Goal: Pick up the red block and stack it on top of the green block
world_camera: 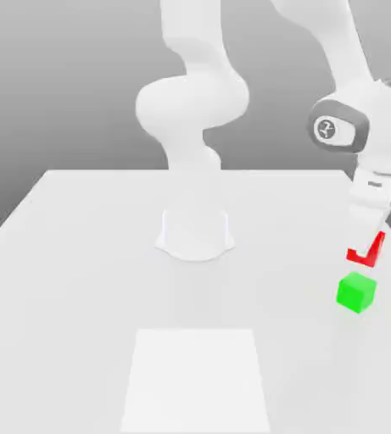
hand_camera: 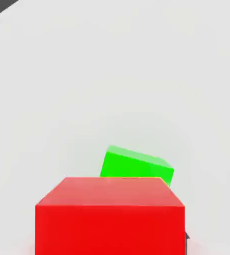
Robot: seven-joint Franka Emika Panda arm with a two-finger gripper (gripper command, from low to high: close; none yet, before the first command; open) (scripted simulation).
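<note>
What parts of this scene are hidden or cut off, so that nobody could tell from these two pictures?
- Red block, exterior view: a white finger covers most of it; just a strip along its edges is visible.
- Red block, hand view: its lower part runs off the picture's edge.
- Green block, hand view: the red block hides its near side, so any gap between them is unclear.
- Arm, exterior view: cut off at the top edge.
</note>
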